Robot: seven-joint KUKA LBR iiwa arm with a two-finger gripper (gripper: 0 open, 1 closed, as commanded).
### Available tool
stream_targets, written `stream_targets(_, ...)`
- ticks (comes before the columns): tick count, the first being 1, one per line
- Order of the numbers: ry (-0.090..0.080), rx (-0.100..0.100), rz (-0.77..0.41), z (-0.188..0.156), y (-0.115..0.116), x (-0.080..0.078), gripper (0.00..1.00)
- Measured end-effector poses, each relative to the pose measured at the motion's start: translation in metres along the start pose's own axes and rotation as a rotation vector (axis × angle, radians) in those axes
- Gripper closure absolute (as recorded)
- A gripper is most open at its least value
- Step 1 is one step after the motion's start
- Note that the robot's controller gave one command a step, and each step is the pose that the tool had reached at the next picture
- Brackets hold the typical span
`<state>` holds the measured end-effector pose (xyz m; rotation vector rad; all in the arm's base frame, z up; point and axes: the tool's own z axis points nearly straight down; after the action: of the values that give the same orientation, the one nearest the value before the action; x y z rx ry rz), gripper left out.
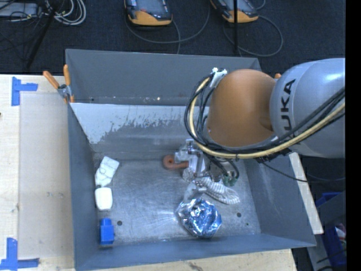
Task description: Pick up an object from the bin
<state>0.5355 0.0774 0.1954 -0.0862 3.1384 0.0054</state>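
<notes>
One end effector (197, 176) sits low in the grey bin (141, 83), centre-right of the frame, under the arm's orange cover (240, 109); whether it is open or closed cannot be told. Just below it lies a crumpled blue-and-silver wrapper (198, 218). A brown curved piece (171, 162) lies just to its left. A white packet (107, 170), a white lump (104, 198) and a blue block (106, 231) line the left wall.

The arm (316, 112) reaches down, tool (198, 180) low (orange cover (240, 109) above).
</notes>
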Motion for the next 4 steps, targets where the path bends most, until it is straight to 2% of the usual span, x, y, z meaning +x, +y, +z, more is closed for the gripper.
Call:
stream_targets(1,0.0,0.006,-0.12,0.026,-0.036,0.003,0.0)
stream_targets(2,0.014,0.001,-0.303,0.117,-0.044,-0.019,1.0)
stream_targets(3,0.014,0.001,-0.302,0.117,-0.044,-0.019,1.0)
stream_targets(4,0.009,0.001,-0.294,0.08,-0.041,-0.013,1.0)
